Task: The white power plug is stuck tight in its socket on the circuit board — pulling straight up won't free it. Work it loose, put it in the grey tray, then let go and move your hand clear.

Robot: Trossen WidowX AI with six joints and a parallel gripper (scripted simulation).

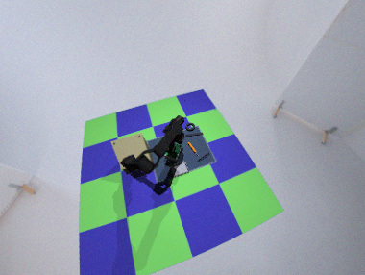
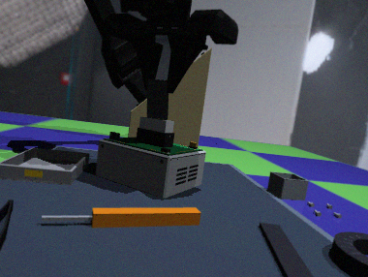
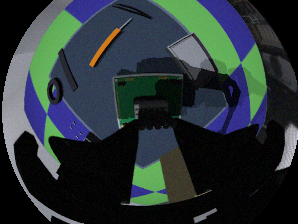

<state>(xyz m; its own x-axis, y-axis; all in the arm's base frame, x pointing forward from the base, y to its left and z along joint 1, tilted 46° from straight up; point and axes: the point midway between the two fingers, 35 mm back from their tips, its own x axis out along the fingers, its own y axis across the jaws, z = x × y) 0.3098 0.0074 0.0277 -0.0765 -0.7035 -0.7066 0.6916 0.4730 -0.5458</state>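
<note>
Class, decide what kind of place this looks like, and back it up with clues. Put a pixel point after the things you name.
Probably an electronics repair bench: an orange-handled screwdriver (image 1: 192, 148) (image 2: 145, 217) (image 3: 104, 47), a green circuit board (image 2: 131, 142) (image 3: 131, 90), and loose screws (image 2: 317, 212) beside a small grey box (image 2: 292, 189).
</note>
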